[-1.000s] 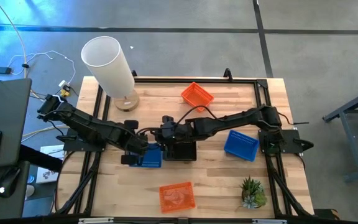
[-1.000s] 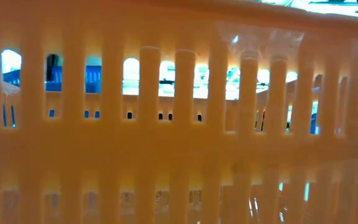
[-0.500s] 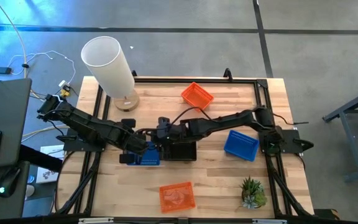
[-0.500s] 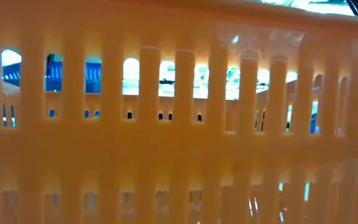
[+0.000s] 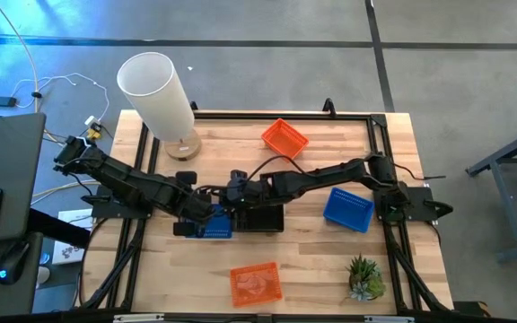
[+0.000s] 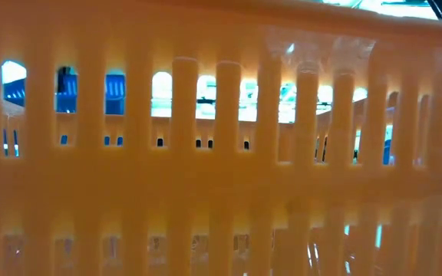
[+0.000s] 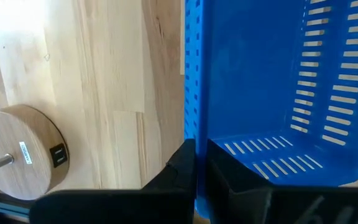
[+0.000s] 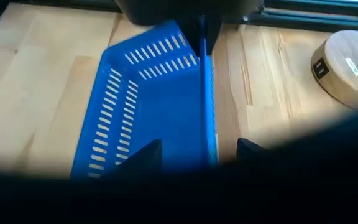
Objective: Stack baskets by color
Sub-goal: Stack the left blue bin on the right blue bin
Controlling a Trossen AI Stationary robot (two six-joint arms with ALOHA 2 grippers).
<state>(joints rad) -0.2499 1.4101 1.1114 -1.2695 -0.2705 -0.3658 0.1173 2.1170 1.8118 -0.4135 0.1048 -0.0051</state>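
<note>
A blue basket [image 5: 214, 226] sits left of the table's middle, with my left gripper [image 5: 191, 224] shut on it. My right gripper [image 8: 199, 151] reaches over from the right and is open. Its fingers stand on either side of the same basket's long wall [image 8: 209, 118] without touching it. A black basket [image 5: 263, 218] lies beside the blue one, under my right arm. A second blue basket [image 5: 348, 208] rests flat at the right. One orange basket [image 5: 284, 137] lies at the far side. Another orange basket [image 5: 256, 283], at the near edge, fills the low view [image 6: 221, 192]. My left gripper [image 7: 201, 165] pinches the blue basket's long side wall [image 7: 192, 134] close to a corner, one finger inside the basket and one outside. The fingers come steeply from above. Whether the basket's bottom is on the table, I cannot tell.
A tall white cylinder [image 5: 155, 90] leans on a round wooden base [image 5: 184, 144] at the far left. A small green plant [image 5: 364, 278] stands at the near right corner. A black frame [image 5: 380, 126] runs along the table's edges.
My right gripper has edged toward the table's left edge and a little down over the blue basket's wall, staying open.
</note>
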